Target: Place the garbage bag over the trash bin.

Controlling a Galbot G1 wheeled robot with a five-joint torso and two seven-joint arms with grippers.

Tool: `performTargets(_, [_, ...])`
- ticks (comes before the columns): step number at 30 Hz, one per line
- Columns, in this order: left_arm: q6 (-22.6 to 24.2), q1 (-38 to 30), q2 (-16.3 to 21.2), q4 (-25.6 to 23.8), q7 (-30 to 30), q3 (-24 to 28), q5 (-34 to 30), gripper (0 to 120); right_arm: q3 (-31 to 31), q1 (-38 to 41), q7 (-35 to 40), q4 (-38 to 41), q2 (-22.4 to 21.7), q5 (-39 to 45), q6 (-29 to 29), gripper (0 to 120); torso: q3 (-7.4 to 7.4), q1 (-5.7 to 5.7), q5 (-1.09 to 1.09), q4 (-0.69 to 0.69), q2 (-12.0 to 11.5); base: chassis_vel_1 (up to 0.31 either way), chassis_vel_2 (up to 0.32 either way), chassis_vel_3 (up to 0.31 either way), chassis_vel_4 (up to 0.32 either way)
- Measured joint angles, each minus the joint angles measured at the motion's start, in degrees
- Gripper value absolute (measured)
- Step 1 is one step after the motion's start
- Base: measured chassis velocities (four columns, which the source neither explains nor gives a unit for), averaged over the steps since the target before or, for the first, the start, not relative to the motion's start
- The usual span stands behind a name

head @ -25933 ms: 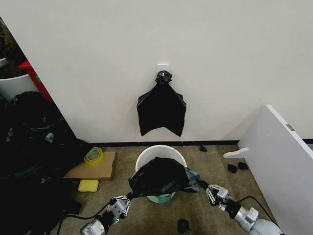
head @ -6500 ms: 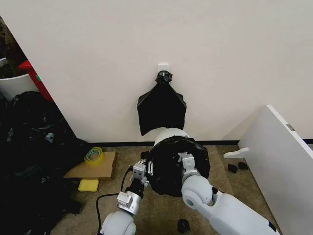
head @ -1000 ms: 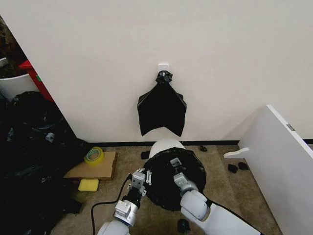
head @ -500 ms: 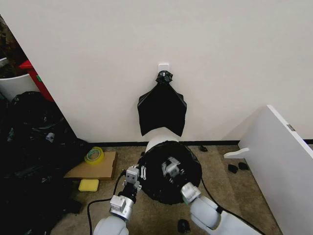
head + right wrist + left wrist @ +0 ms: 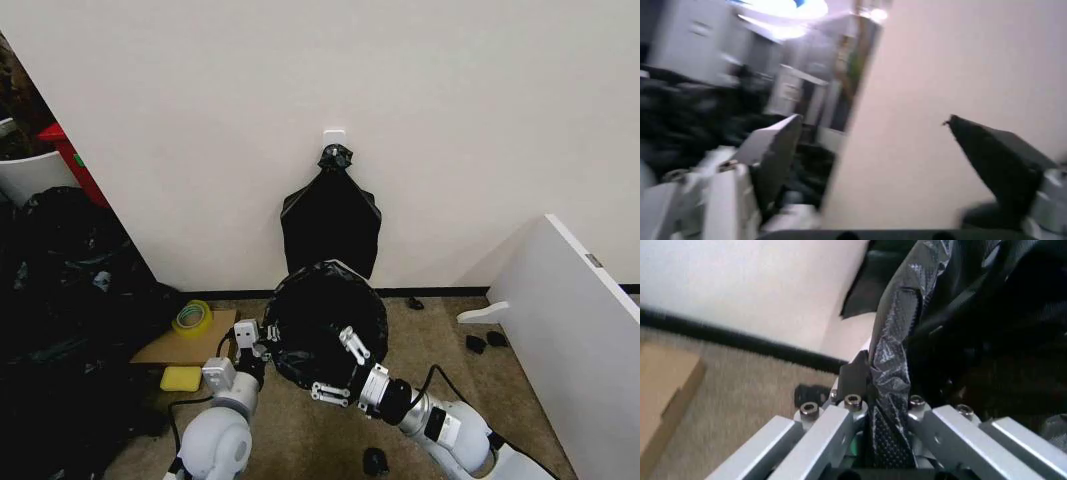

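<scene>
The glossy black garbage bag (image 5: 325,318) sits with its round mouth open in the trash bin, whose pale sides are hidden beneath it in the head view. My left gripper (image 5: 254,336) is at the bag's left edge, shut on a fold of the black plastic. In the left wrist view that crinkled fold of the garbage bag (image 5: 888,390) runs between the fingers of the left gripper (image 5: 884,412). My right gripper (image 5: 331,364) hangs at the front of the bag with its fingers spread. In the right wrist view the right gripper (image 5: 873,125) stands wide open with bare wall between its fingers.
A knotted bunch of black bags (image 5: 331,225) hangs on the wall behind. A yellow-green tape roll (image 5: 192,318) lies on cardboard (image 5: 215,340) to the left, beside a yellow sponge (image 5: 180,379). Black plastic heaps (image 5: 60,300) fill the left; a white board (image 5: 580,330) leans at right.
The right gripper has come off the bag's top, risen to its front and opened. The bag has moved left and back with the bin. The left gripper moved left, still gripping.
</scene>
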Motion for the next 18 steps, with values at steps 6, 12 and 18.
performTargets(6, [3.92, -1.62, -1.49, -0.21, -4.61, -5.78, -11.02, 0, 0.73, -0.58, 13.73, -0.21, 0.57, -6.46, -5.45, 100, 0.00, 0.00, 0.00, 0.00, 0.00, 0.000, 0.000, 0.000, 0.000])
performTargets(12, [11.28, -3.89, -2.52, -0.16, -11.64, -14.28, -28.17, 0, 0.21, -1.14, 17.87, -3.22, 0.54, -9.69, -7.85, 100, 0.00, 0.00, 0.00, 0.00, 0.00, 0.000, 0.000, 0.000, 0.000])
performTargets(18, [14.98, -5.39, -2.48, -0.09, -14.95, -19.31, -35.79, 0, -0.29, -0.90, 18.09, -8.85, 0.79, -13.62, -6.93, 100, 0.00, 0.00, 0.01, 0.00, 0.00, 0.000, 0.000, 0.000, 0.000])
